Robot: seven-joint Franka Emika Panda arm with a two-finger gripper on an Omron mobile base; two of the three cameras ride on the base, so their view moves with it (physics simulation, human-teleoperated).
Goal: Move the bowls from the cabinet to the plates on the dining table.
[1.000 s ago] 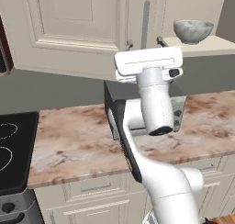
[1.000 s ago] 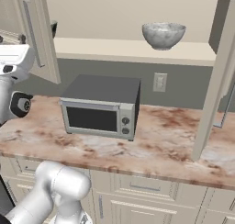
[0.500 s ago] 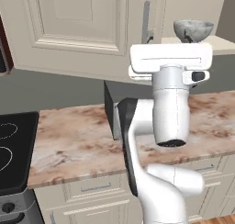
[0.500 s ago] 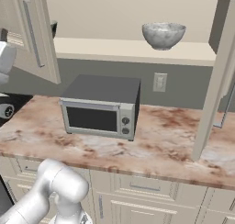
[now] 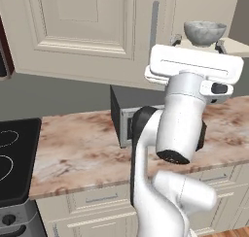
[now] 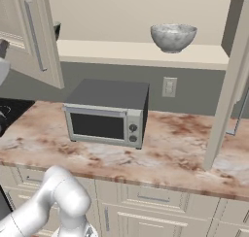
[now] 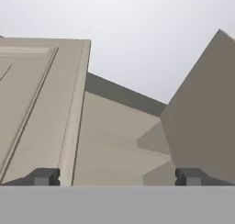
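Note:
A mottled grey-white bowl (image 6: 173, 36) stands upright on the shelf of the open cream cabinet (image 6: 121, 52). In the left base view the same bowl (image 5: 204, 32) sits just above my raised white hand. My gripper (image 5: 198, 42) is open, and its dark fingertips (image 5: 176, 38) flank the bowl in the picture, still in front of the shelf. In the hand view the gripper (image 7: 118, 177) holds nothing and faces the cabinet door (image 7: 36, 103) and the ceiling. A dark rounded edge (image 6: 57, 30) peeks from behind the left door; I cannot tell what it is. The plates and the dining table are out of view.
A grey microwave (image 6: 107, 112) stands on the marble counter (image 6: 175, 148) under the cabinet. Both cabinet doors hang open, left (image 6: 34, 37) and right (image 6: 237, 85). A black cooktop (image 5: 14, 153) lies at the counter's left end. Cream drawers (image 6: 151, 199) run below.
My hand has swung to the right, from in front of the open left door to just below and in front of the bowl. The jaws stayed wide. The bowl has not moved.

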